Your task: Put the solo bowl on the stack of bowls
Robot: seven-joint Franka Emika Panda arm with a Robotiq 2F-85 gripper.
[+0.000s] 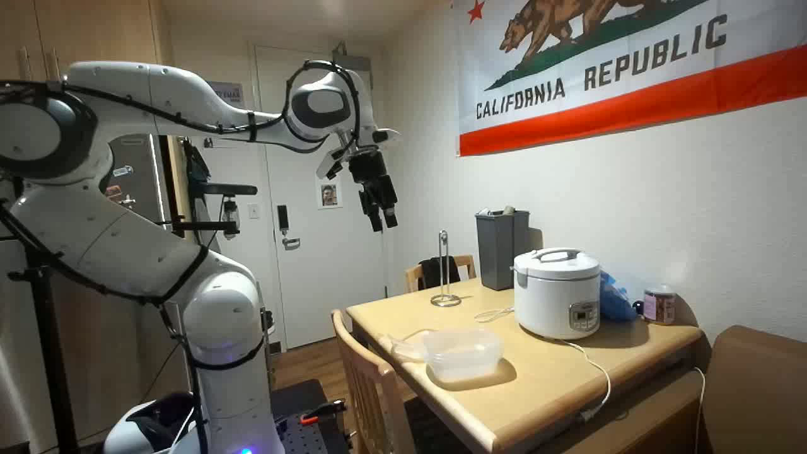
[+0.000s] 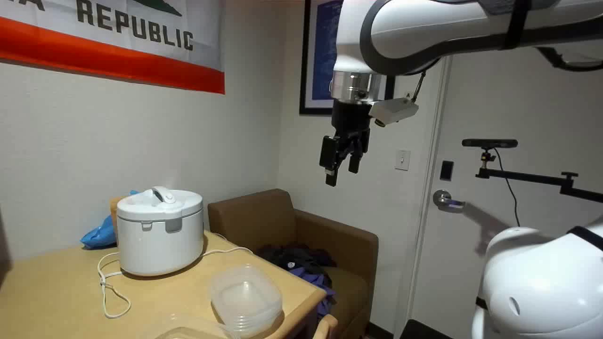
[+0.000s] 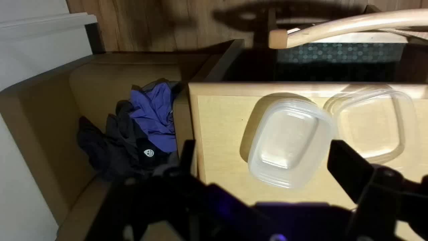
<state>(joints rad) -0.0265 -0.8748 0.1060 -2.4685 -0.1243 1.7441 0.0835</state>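
the black two-finger gripper (image 2: 343, 175) hangs in the air, higher than the light wooden table (image 3: 220, 140), and its fingers are spread wide apart. the solo square bowl of clear plastic (image 3: 369, 122) stands on this table, just beside the stack of clear plastic bowls (image 3: 289, 144); whether their rims are touching, i cannot tell. a round white rice cooker (image 1: 550, 301) also stands there, near the stack.

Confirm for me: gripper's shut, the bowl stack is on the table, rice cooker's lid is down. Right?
Not quite: the gripper is open, not shut. The wrist view shows its fingers standing wide apart. The rest holds: the bowl stack is on the table, and the rice cooker has its lid down.
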